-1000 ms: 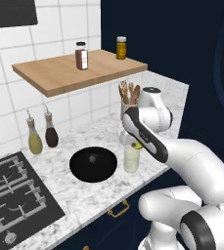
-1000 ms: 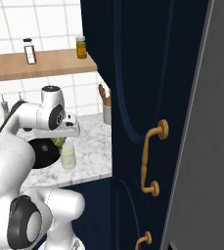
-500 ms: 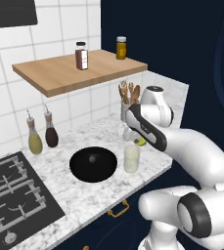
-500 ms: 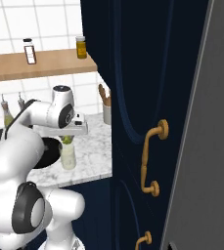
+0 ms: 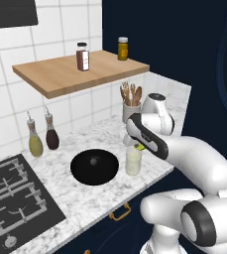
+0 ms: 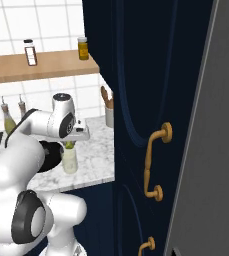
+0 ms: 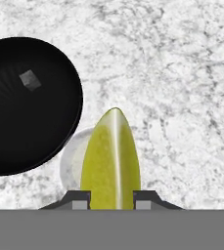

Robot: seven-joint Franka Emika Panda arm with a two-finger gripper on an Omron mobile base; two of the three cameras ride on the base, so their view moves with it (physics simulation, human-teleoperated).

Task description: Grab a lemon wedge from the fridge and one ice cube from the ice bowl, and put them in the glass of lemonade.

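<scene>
The left base view looks from behind-left, down over the marble counter (image 5: 80,198). The right base view looks from behind-right, past a navy cabinet (image 6: 146,75). Both share the wooden shelf (image 5: 75,72). The hand view looks straight down, close, from just above the gripper (image 7: 111,199).

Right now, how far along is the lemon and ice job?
Done: the lemon wedge is out of the fridge, clamped in the pincer. In hand: the pincer hangs over the glass of lemonade, wedge not yet released. Left: drop it in, then fetch the ice cube lying in the ice bowl beside the glass and add it too.
</scene>
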